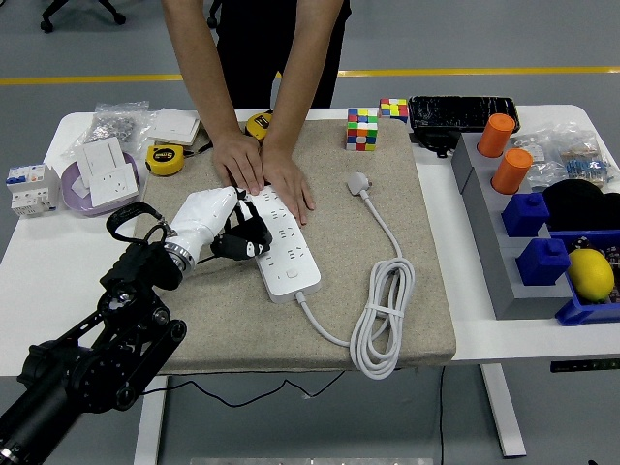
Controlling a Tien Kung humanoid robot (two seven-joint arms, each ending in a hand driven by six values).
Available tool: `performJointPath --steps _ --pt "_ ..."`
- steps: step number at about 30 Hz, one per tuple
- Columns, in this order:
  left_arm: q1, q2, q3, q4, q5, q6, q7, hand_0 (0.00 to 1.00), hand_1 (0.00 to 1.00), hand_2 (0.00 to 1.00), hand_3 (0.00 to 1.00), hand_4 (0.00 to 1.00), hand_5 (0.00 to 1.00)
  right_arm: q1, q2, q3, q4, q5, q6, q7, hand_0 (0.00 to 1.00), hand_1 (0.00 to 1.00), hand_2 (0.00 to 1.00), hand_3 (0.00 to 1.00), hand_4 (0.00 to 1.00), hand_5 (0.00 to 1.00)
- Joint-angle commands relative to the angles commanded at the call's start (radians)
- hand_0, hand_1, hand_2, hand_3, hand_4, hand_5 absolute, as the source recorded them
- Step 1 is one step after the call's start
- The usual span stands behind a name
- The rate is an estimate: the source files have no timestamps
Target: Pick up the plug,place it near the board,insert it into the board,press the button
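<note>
A white power strip (291, 257) lies on a beige mat (426, 242). Its own white plug (359, 182) and coiled cable (383, 310) lie to its right. My left hand (240, 238), white-backed with black fingers, is at the strip's left edge, curled beside the strip's sockets. A person's two hands (262, 170) press flat on the strip's far end. The strip's button end (291, 276) points toward me and is uncovered.
Rubik's cubes (362, 129) and a black device (463, 111) stand at the back. Tape measures (165, 159) and a purple dish with a socket (102, 179) are at the left. A grey rack with orange cylinders (499, 136), blue blocks (528, 213) and a lemon (591, 274) fills the right.
</note>
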State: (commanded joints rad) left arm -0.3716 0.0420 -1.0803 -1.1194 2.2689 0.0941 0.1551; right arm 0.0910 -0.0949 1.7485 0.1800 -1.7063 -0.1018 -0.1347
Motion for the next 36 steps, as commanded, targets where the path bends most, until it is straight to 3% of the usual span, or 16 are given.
performJointPath --steps 7,15,28,36 --pt "0.005 0.005 -0.005 -0.011 0.000 -0.005 0.002 0.305 0.218 0.385 0.522 0.723 0.058 -0.003 0.001 0.009 0.000 -0.010 0.000 -0.003 0.860 0.852 0.825 0.837 0.998 0.998" --pt "0.017 0.026 -0.031 -0.062 0.000 -0.014 0.004 0.307 0.215 0.374 0.521 0.724 0.060 -0.003 0.001 0.008 0.000 -0.010 -0.001 -0.003 0.860 0.852 0.825 0.837 0.998 0.998" --pt "0.056 0.088 -0.117 -0.240 0.000 -0.054 0.018 0.314 0.221 0.372 0.521 0.728 0.065 -0.005 0.000 0.009 0.000 -0.009 -0.002 -0.003 0.860 0.852 0.825 0.837 0.998 0.998" --pt "0.081 0.102 -0.175 -0.167 0.000 -0.051 0.017 0.319 0.229 0.372 0.520 0.729 0.068 -0.002 0.001 0.006 0.000 0.000 -0.003 -0.003 0.859 0.852 0.825 0.838 0.998 0.998"
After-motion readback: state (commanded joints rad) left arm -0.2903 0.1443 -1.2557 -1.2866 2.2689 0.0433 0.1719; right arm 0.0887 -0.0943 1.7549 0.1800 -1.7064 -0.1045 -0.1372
